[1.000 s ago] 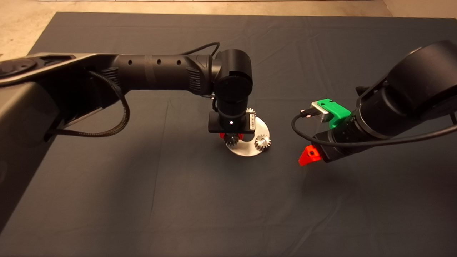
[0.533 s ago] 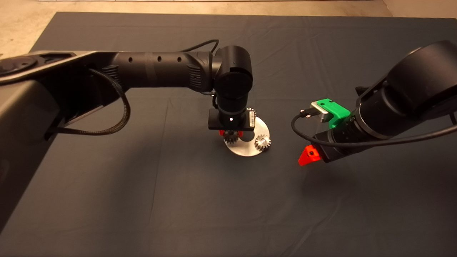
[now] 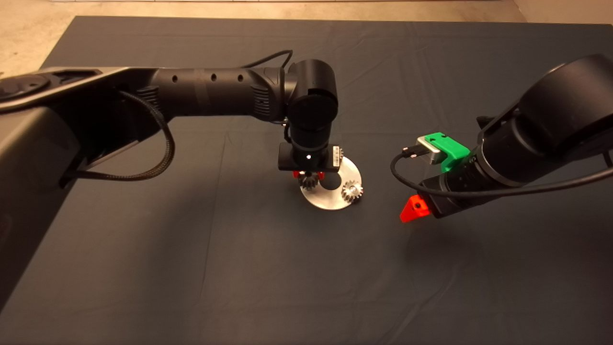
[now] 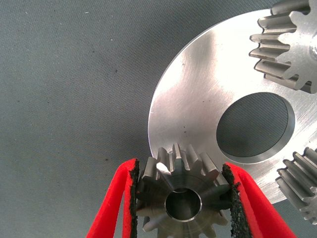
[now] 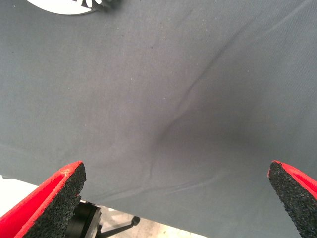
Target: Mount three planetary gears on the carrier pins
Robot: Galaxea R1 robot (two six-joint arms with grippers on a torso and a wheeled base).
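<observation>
My left gripper (image 3: 308, 177) is shut on one planetary gear (image 3: 307, 182), held bore-up over the left rim of the round silver carrier disc (image 3: 330, 199). The left wrist view shows this gear (image 4: 171, 171) clamped between the red fingers (image 4: 111, 203), just over the disc's (image 4: 198, 99) edge. Two more gears sit on the disc, one at the front right (image 3: 352, 190) and one at the back (image 3: 338, 152), half hidden by the wrist. The carrier pins are covered by gears. My right gripper (image 3: 414, 209) hovers open over bare mat to the right of the disc.
The dark mat (image 3: 191, 268) has shallow creases. A light floor strip (image 3: 28, 38) runs beyond its far left corner. The right wrist view shows wrinkled mat (image 5: 173, 114) and the mat's edge near a finger (image 5: 54, 198).
The left gripper with its gear has shifted slightly left and toward the far side over the disc's rim. The right arm has stayed still.
</observation>
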